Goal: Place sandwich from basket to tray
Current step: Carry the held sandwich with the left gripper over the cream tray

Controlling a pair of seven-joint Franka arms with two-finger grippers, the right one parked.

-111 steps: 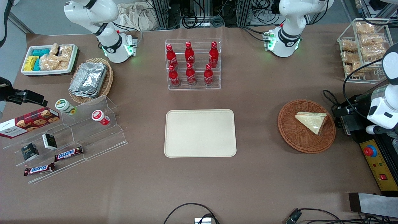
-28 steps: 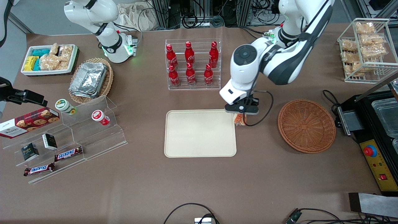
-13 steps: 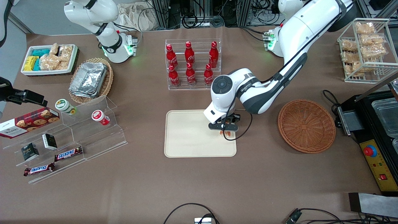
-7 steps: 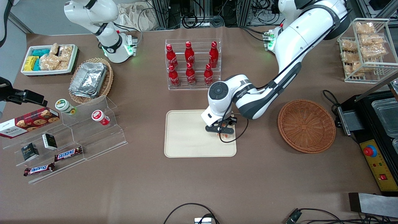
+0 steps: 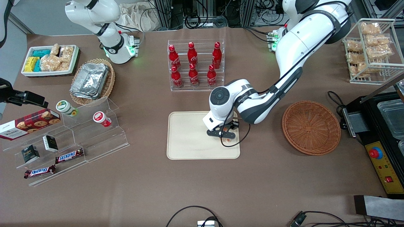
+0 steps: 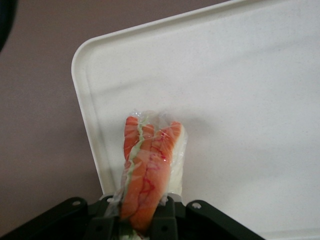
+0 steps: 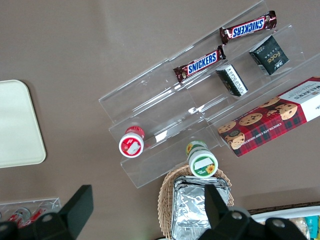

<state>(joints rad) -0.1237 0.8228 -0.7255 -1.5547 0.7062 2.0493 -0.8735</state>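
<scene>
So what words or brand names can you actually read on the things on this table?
"SNICKERS" on two chocolate bars on the clear stepped stand.
"WALKERS", partly readable, on the red tartan cookie box.
"face", apparently, on a small black box.
Coca-Cola script on the red bottles: too small to read.
Yogurt cup labels: unreadable.
No text on the sandwich, clamped in the gripper fingers over the tray.

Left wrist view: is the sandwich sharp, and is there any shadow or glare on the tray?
Left wrist view: the sandwich is fairly sharp, its wrap glinting; it throws a soft shadow on the tray, with no harsh glare. Front view: even lighting; the claw, shut on the sandwich, sits over the tray, mostly hiding it.
</scene>
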